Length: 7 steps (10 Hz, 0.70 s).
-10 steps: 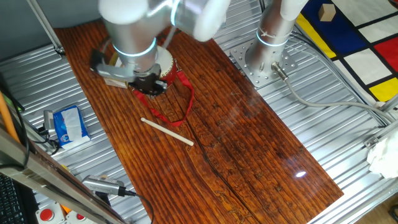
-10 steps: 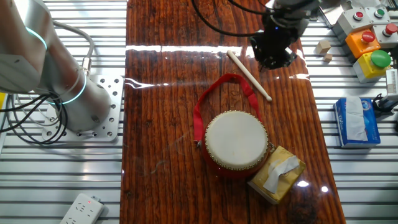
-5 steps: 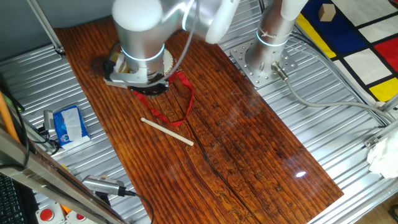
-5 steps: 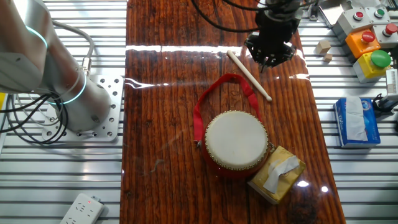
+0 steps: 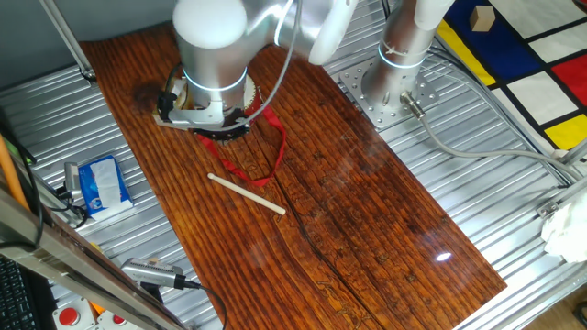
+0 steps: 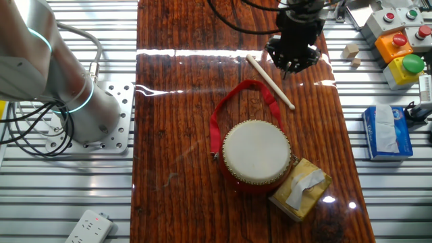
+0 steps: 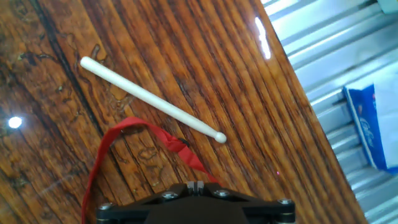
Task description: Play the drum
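In one fixed view, our gripper [image 5: 220, 128] has turned nearly in place over the last second and has barely shifted in the last half of it. It hangs over the drum [image 5: 246, 92], hiding most of it, with the stick [image 5: 246, 193] lying untouched a little way from the strap loop.

In the other fixed view, the gripper [image 6: 291, 62] sits just beside the stick [image 6: 270, 82], past the strap [image 6: 241, 91] from the drum [image 6: 256, 154], which touches the box [image 6: 300, 189].

In the hand view, the stick [image 7: 152, 100] lies ahead, crossing by the strap [image 7: 140, 140]. The fingers are closed together. We judge the approach has settled, and next the gripper stays up and turns back nearly in place.
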Tool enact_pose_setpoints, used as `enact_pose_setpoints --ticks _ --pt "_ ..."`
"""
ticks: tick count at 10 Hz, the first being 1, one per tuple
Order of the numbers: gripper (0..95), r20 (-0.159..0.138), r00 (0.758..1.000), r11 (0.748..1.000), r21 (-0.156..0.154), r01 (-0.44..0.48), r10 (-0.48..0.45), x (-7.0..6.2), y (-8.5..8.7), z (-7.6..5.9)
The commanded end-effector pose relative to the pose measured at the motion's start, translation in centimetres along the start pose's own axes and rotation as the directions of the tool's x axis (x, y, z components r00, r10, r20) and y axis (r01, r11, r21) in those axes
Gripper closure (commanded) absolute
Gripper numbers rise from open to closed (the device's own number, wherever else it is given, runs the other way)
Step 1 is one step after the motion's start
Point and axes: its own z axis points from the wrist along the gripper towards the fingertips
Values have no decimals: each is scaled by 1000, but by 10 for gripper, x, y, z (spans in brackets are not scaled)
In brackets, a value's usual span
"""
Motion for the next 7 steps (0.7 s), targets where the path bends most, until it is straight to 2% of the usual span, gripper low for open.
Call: enact_pose_setpoints --ticks 1,4,7 --pt "950 -11 995 994 -32 -102 101 2 0 -3" --pt "950 -18 986 985 -40 -165 164 -11 7 -6" --pt "950 -21 986 985 -38 -168 167 -11 7 -6"
